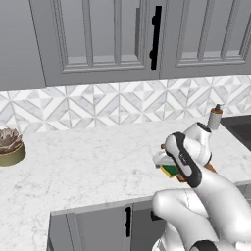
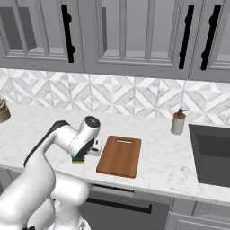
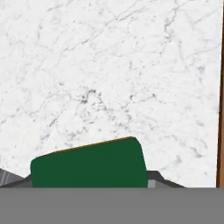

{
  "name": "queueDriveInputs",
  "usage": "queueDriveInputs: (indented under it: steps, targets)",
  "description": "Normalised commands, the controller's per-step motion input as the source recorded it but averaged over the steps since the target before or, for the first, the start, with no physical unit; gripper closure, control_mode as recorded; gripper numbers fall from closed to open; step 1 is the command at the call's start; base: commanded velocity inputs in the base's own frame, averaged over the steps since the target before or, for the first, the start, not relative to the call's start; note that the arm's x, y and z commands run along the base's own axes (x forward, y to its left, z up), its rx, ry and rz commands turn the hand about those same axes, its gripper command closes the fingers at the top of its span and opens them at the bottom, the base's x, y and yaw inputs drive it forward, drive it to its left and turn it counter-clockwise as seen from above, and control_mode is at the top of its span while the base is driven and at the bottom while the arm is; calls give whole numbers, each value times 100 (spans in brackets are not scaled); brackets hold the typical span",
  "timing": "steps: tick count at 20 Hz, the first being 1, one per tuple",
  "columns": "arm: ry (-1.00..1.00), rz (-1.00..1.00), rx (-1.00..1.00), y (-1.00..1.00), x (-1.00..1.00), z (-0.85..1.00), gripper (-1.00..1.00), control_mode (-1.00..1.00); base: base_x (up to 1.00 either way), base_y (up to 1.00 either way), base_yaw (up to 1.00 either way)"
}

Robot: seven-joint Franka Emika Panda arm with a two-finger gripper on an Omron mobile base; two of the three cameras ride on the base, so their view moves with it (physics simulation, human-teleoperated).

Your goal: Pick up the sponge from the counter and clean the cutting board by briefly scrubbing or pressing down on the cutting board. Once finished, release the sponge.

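The sponge [image 3: 89, 166], dark green over yellow, sits between my fingertips [image 3: 158, 178] at the bottom of the hand view, and both pads touch its ends. My gripper [image 2: 81, 155] is shut on the sponge [image 2: 79, 159] low over the white marble counter [image 2: 49, 126], just left of the cutting board [image 2: 120, 156]. That reddish-brown board lies flat and bare, and its edge [image 3: 221, 87] runs down the right side of the hand view. In the left base view my arm hides most of the board; the sponge [image 1: 170, 170] peeks out under the wrist.
A soap dispenser [image 2: 178, 121] stands near the backsplash, right of the board. The dark sink [image 2: 213, 152] lies further right. A potted succulent [image 1: 10, 146] sits at the far left of the counter. Grey wall cabinets hang overhead.
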Motion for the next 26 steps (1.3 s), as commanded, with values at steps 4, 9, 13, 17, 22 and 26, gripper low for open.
queueDriveInputs:
  steps: [4, 9, 13, 17, 22, 26]
  targets:
    - [0, 0, 0, 64, 33, 0, 100, -100, 0, 0, 0]
    - [0, 0, 0, 26, 32, 1, -100, -100, 0, 0, 0]
    - [0, 0, 0, 4, 4, -14, -100, -100, 0, 0, 0]
    - [-1, -1, 0, 0, 5, -29, -100, -100, 0, 0, 0]
    - [0, 1, 0, 0, 12, 9, -100, -100, 0, 0, 0]
    - [0, 1, 0, 0, -4, 63, -100, -100, 0, 0, 0]
